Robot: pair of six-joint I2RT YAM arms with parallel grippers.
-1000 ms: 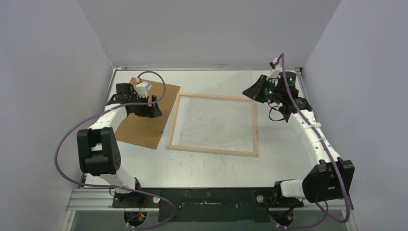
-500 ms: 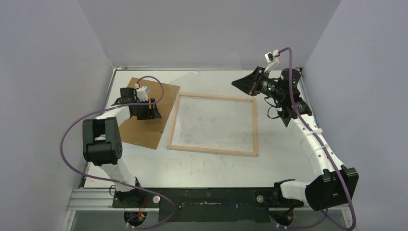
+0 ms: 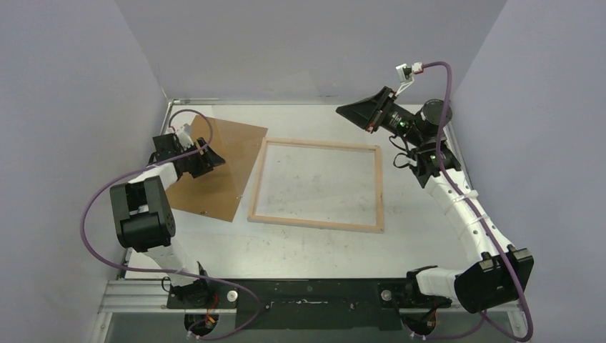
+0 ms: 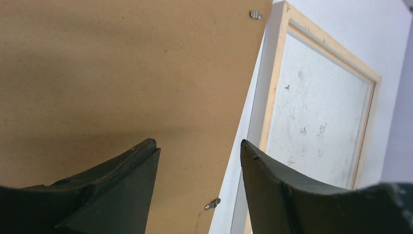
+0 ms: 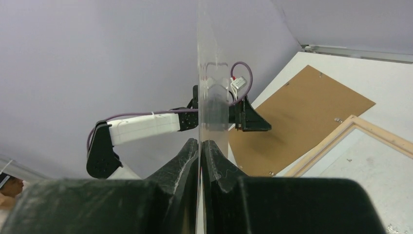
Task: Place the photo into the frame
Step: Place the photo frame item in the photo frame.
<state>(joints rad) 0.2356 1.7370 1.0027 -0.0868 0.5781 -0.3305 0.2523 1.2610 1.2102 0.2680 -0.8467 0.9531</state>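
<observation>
The frame (image 3: 258, 179) of pale wood lies flat mid-table, and shows in the left wrist view (image 4: 273, 73) and the right wrist view (image 5: 336, 141). I cannot make out the photo in any view. My left gripper (image 3: 213, 158) hovers open over the brown backing board (image 3: 229, 179), near its right edge (image 4: 198, 145), with nothing between the fingers. My right gripper (image 3: 341, 111) is raised above the table's back, beyond the frame's far bar. It is shut (image 5: 200, 142) on a thin clear pane (image 5: 207, 58) seen edge-on, rising straight from the jaws.
The backing board (image 4: 122, 73) lies left of the frame, with small metal tabs (image 4: 211, 204) along its edge. Grey walls close in the table at left, back and right. The left arm (image 5: 141, 126) shows through the pane.
The left gripper drew back leftward over the board and its jaws narrowed a little. The right gripper rose and swung left, still shut on the clear pane.
</observation>
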